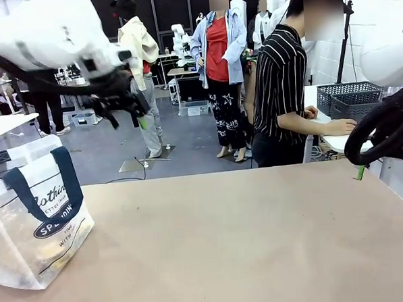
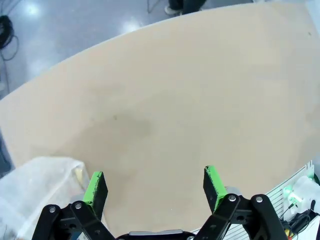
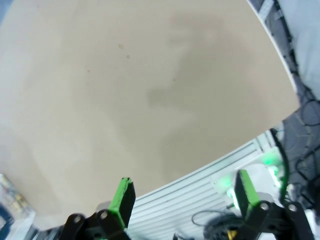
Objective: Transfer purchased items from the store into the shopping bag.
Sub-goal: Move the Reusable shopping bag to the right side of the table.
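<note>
Left hand: my left hand (image 1: 133, 108) hangs high above the far left part of the desk (image 1: 247, 243), fingers spread apart with nothing between them; in my left wrist view (image 2: 155, 192) the green pads (image 2: 96, 189) frame bare desk top.
Right hand: my right hand (image 1: 386, 175) sits at the right edge of the desk, well above it, fingers apart and empty; in my right wrist view (image 3: 182, 197) it hovers over the desk's edge.
Shopping bag: the shopping bag (image 1: 36, 214) stands upright on the near left corner of the desk, below and nearer than my left hand, well apart from it; in my left wrist view its whitish rim (image 2: 37, 182) lies just beside my left pad, lower left.
Bag contents: something yellowish shows through its side, too blurred to tell.
Basket: a dark grey basket (image 1: 351, 97) rests on a white table at the far right, beyond my right hand, beside a person's hand (image 1: 339, 127).
Desk: bare tan surface between both hands.
</note>
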You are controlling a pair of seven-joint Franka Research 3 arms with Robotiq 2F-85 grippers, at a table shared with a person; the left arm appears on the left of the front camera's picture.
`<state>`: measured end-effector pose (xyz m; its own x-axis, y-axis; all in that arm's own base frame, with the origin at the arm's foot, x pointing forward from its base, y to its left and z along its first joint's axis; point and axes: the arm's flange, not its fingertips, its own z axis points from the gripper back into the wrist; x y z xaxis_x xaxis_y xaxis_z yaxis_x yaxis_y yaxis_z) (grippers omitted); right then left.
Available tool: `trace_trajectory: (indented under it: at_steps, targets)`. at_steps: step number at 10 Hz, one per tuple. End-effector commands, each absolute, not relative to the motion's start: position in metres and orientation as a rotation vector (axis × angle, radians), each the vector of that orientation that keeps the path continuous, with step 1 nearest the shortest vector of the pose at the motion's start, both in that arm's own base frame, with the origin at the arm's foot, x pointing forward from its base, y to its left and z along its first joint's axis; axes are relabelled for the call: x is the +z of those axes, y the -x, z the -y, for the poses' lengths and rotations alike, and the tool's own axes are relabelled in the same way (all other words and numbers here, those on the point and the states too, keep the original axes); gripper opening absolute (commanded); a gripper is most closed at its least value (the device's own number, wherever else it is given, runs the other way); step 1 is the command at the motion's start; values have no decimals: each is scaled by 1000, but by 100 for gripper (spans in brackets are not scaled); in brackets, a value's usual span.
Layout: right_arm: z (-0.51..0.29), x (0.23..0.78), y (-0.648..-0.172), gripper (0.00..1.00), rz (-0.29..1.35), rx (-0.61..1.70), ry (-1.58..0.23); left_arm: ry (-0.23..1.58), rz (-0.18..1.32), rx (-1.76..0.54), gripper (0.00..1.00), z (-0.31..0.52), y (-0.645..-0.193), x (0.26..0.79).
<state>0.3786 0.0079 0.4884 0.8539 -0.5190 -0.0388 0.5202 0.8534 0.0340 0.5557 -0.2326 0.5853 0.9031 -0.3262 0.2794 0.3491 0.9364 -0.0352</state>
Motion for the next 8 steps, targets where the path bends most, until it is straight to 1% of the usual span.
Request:
trace_trajectory:
  at_steps: [1,3,6,7,8]
  targets:
    - [-5,491,-381,100,-35,-535,-25,133,206,-411,100,243,-589,570]
    - [-5,491,-381,100,-35,-535,-25,202,148,-467,100,247,-603,538]
    - [-5,491,-381,100,-35,-535,-25,283,60,-519,100,248,-614,507]
    - [-5,491,-381,100,-35,-535,-25,214,131,-479,100,255,-604,510]
    - [-5,491,-381,100,-35,-535,-25,214,131,-479,100,255,-604,510]
